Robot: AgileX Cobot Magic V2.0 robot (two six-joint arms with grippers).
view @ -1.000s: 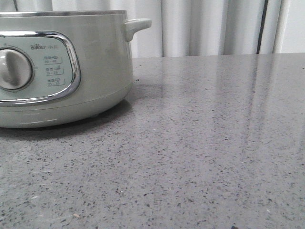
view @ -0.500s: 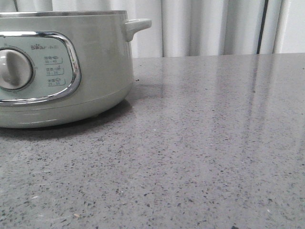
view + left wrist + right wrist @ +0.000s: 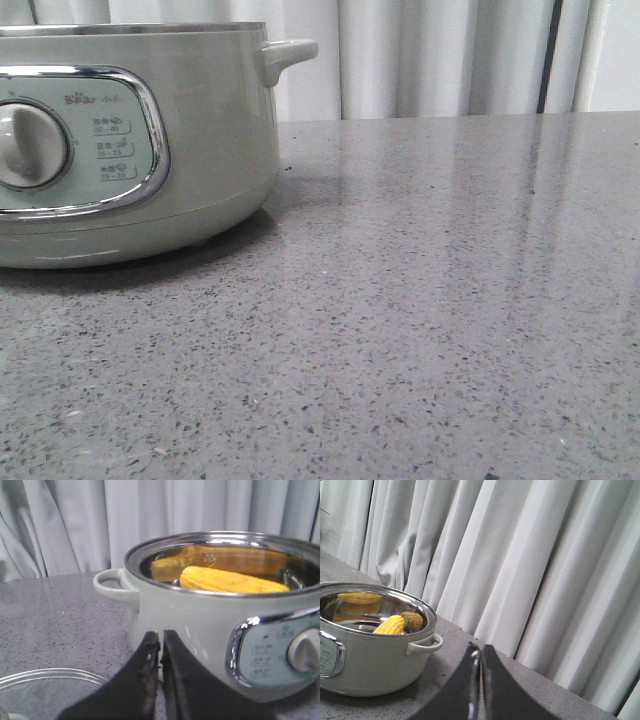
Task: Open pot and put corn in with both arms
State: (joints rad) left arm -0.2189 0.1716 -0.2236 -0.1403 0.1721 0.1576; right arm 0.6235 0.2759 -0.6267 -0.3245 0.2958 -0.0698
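The pale grey-green pot (image 3: 200, 140) stands at the left of the grey table in the front view, with its chrome-framed panel and dial. It has no lid on. The yellow corn (image 3: 227, 580) lies inside it, seen over the metal rim in the left wrist view. The right wrist view shows the pot (image 3: 370, 665) with the corn's end (image 3: 391, 625) inside. My left gripper (image 3: 161, 635) is shut and empty, close in front of the pot's wall. My right gripper (image 3: 480, 650) is shut and empty, above the table beside the pot. Neither gripper shows in the front view.
A clear glass lid (image 3: 45, 690) lies on the table beside the pot in the left wrist view. White curtains (image 3: 450, 55) hang behind the table's far edge. The grey speckled tabletop (image 3: 430, 300) stretches to the right of the pot.
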